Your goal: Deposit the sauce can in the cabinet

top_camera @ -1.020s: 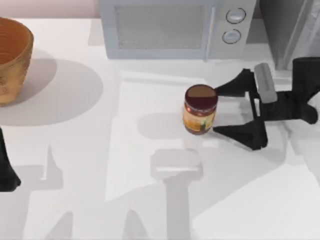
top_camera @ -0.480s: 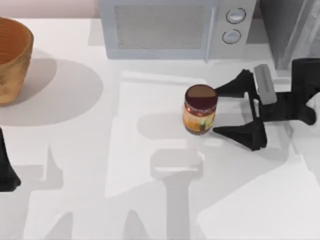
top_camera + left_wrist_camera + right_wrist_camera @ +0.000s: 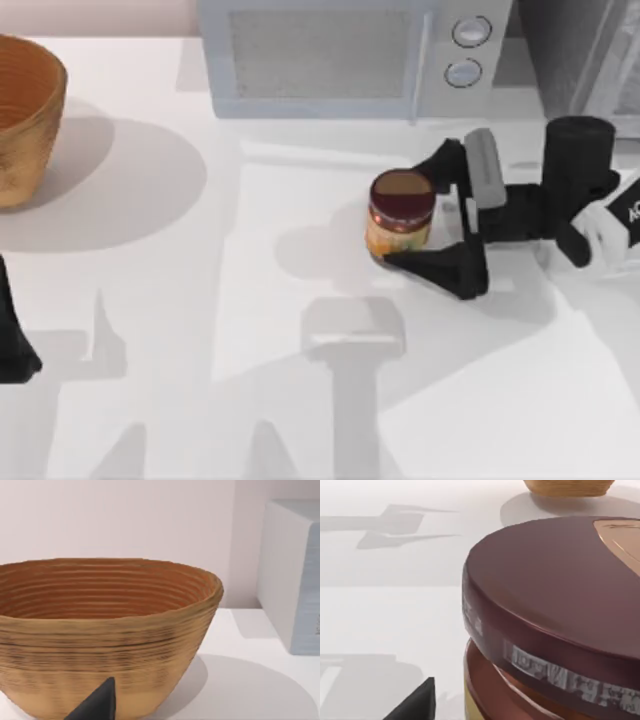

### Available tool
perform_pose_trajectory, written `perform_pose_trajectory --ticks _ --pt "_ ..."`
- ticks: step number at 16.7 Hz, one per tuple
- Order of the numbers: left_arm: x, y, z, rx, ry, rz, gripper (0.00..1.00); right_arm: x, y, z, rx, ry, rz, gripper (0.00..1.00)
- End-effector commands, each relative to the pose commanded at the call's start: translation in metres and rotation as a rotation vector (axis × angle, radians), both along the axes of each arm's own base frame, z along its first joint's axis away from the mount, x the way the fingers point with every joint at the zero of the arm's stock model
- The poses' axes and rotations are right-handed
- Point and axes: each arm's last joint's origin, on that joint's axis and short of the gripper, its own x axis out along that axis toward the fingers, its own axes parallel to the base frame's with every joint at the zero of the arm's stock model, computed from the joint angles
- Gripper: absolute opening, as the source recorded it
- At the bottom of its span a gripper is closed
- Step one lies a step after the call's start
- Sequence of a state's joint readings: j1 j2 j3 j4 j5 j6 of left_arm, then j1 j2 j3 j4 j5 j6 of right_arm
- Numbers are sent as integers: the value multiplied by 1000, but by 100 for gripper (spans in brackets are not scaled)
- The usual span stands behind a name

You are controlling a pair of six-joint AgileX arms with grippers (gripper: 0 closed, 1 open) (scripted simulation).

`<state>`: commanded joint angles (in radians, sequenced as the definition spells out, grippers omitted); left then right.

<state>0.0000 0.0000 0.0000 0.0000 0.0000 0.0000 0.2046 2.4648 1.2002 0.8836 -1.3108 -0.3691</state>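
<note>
A white table [image 3: 150, 330] is seen from above, crossed by grey shadows, with a pale pinkish wall behind its far edge. A light grey cabinet [image 3: 330, 60], shaped like a microwave with a mesh-patterned door and two round knobs, is set against the far edge, a little right of the middle. A wooden bowl [image 3: 25, 120] is placed at the far left corner; its ribbed inside is seen in the left wrist view [image 3: 105, 630], and nothing can be made out in it.

The sauce can [image 3: 401, 217] is stood upright on the table just in front of the cabinet's right part, its dark maroon lid on top and a yellow-orange label below. A strip of pale lettering is carried around the lid's rim in the right wrist view [image 3: 555, 630], but it cannot be read.

The right gripper [image 3: 410, 213] is held low at the can, its two dark fingers spread wide, one on either side of the can, with no grip closed on it. The left arm is parked at the table's left edge.
</note>
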Motion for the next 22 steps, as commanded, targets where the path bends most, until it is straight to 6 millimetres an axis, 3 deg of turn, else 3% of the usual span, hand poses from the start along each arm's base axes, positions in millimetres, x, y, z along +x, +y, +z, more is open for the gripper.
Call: perform_pose_trajectory --ticks 3,7,20,22 --pt "0 0 0 0 0 0 100 -3 15 -1 0 0 0 100" --pt "0 0 0 0 0 0 100 -3 15 -2 0 0 0 100" --pt "0 0 0 0 0 0 100 -3 15 -2 0 0 0 2" --pt "0 0 0 0 0 0 100 -3 15 -2 0 0 0 0"
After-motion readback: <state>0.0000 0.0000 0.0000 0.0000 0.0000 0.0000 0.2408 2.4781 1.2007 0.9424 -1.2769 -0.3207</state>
